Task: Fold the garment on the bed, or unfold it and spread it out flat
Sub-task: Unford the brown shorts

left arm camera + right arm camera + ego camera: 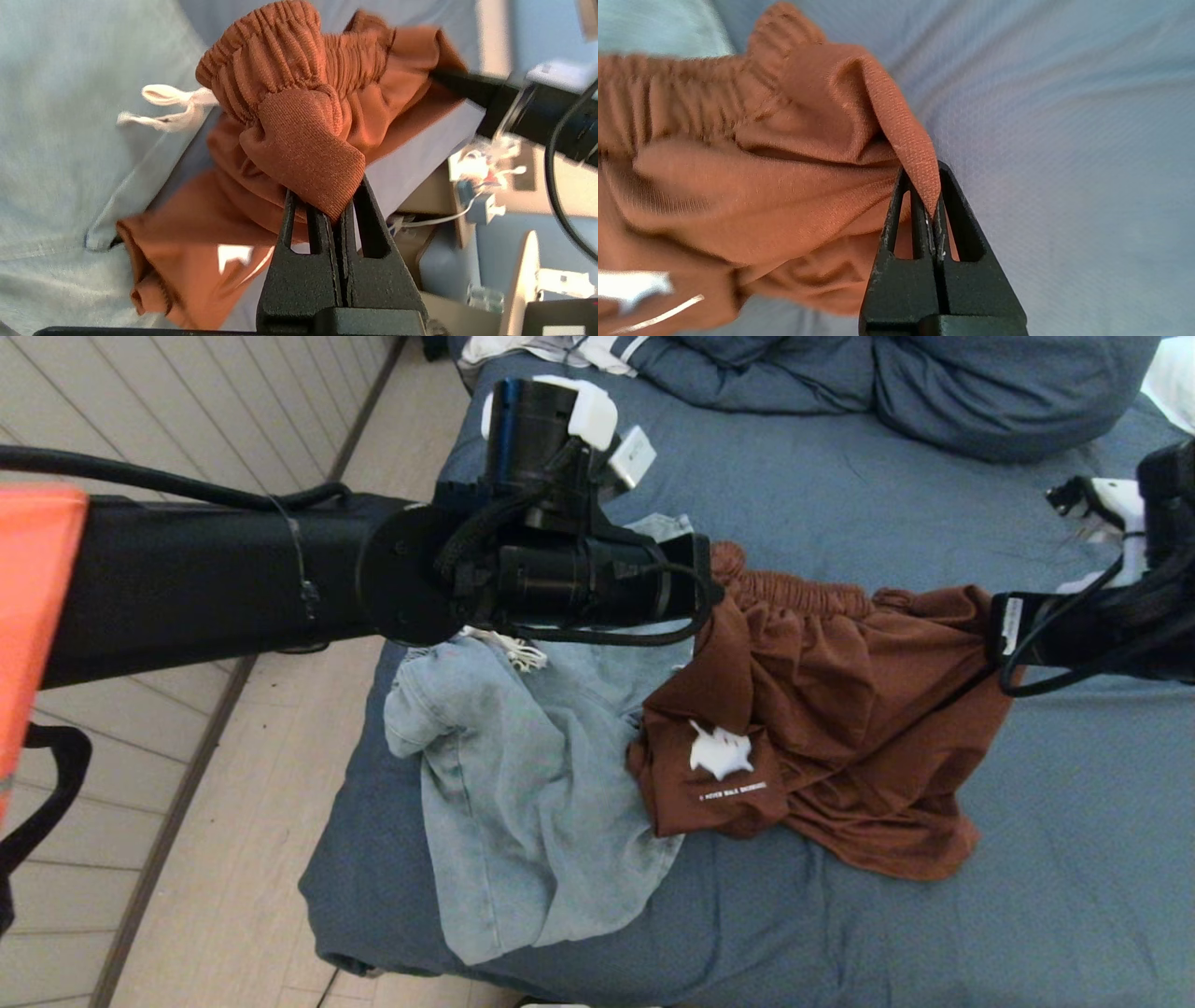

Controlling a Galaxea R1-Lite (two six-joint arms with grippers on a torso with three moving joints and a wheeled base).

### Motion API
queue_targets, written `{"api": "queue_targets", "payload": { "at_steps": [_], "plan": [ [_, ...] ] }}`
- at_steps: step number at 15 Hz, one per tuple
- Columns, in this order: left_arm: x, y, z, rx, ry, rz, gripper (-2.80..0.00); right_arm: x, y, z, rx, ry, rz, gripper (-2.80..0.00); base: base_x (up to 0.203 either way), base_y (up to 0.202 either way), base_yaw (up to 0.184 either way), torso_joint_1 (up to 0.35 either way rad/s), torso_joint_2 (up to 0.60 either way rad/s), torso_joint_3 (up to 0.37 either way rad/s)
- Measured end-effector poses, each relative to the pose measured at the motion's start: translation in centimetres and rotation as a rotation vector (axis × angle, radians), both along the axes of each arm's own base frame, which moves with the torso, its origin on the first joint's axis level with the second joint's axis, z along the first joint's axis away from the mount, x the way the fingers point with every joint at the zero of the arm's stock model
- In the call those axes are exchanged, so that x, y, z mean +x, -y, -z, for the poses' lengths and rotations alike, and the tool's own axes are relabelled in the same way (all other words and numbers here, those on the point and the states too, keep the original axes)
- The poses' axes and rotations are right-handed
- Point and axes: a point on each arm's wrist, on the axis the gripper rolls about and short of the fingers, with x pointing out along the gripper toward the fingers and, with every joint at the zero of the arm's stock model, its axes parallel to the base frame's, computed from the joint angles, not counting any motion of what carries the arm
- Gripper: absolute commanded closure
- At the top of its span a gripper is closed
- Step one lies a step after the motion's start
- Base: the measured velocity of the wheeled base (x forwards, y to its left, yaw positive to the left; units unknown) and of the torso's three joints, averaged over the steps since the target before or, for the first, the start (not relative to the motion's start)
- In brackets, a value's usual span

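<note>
The garment is a pair of rust-brown shorts with an elastic waistband and a small white logo. It hangs stretched between both grippers above the bed, its legs drooping onto the slate-blue cover. My left gripper is shut on a fold of cloth below the waistband, at the shorts' left side. My right gripper is shut on a fold of the brown cloth at the right side. In the head view the left wrist hides its fingers, and the right wrist hides its own.
Light blue denim shorts with a white drawstring lie crumpled on the bed, left of the brown ones. A bunched blue duvet and white clothes sit at the far end. The wooden floor runs along the bed's left edge.
</note>
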Motion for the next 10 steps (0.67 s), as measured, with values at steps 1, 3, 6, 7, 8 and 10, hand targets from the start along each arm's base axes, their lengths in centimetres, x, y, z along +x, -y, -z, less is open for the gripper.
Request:
{"api": "queue_targets", "payload": {
  "at_steps": [1,3,6,7,8,10],
  "plan": [
    [0.4,0.4,0.9,0.015,-0.019,-0.001,0.00,1.0,0.3,0.9,0.008,-0.021,0.003,0.00,0.000,0.000,0.000,0.000,0.00,0.000],
    [0.9,1.0,3.0,0.054,-0.058,0.001,0.00,2.6,0.9,3.1,0.014,-0.054,0.013,0.00,0.000,0.000,0.000,0.000,0.00,0.000],
    [0.9,1.7,5.7,0.093,-0.094,0.012,0.00,3.2,1.0,6.5,0.007,-0.125,0.014,0.00,0.000,0.000,0.000,0.000,0.00,0.000],
    [0.4,2.0,6.4,0.101,-0.097,0.025,0.00,3.2,0.9,7.5,0.007,-0.143,0.006,0.00,0.000,0.000,0.000,0.000,0.00,0.000],
    [-0.3,2.5,7.3,0.113,-0.105,0.043,0.00,2.9,0.9,8.3,0.011,-0.162,-0.005,0.00,0.000,0.000,0.000,0.000,0.00,0.000],
    [-2.0,3.3,8.4,0.124,-0.106,0.079,0.00,1.9,0.7,9.3,0.026,-0.197,-0.034,0.00,0.000,0.000,0.000,0.000,0.00,0.000]
  ]
}}
